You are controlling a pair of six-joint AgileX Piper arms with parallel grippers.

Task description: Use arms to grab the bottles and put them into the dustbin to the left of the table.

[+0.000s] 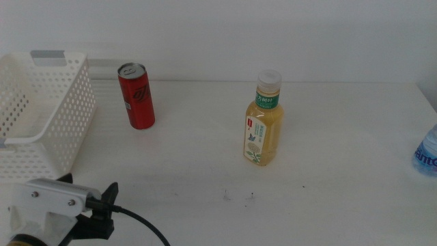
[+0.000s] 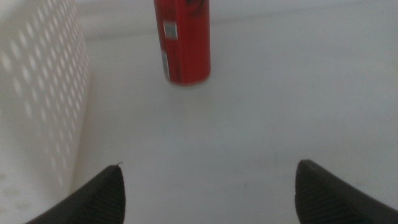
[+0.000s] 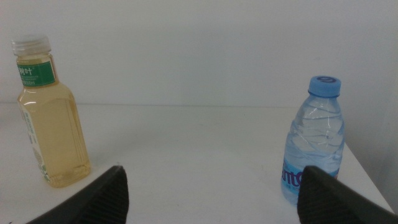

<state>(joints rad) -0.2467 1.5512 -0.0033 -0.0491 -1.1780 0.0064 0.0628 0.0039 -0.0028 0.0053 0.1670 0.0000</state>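
Your left pincer (image 2: 208, 186) is hovering wide open and empty at the bench's (image 1: 328, 184) near-left corner, beside the dustbin (image 1: 41, 116). Your right pincer (image 3: 214, 193) is gaping empty too. Tea bottle (image 1: 263, 119) is standing mid-bench, water bottle (image 1: 427, 152) at right edge. Red can (image 1: 136, 96) is standing upright farther back, near the dustbin.

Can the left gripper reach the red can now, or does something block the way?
Probably yes. The left gripper is open, facing the upright red can; only bare table lies between, dustbin beside.

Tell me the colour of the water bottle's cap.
Blue; the water bottle's cap shows best in the right wrist view.
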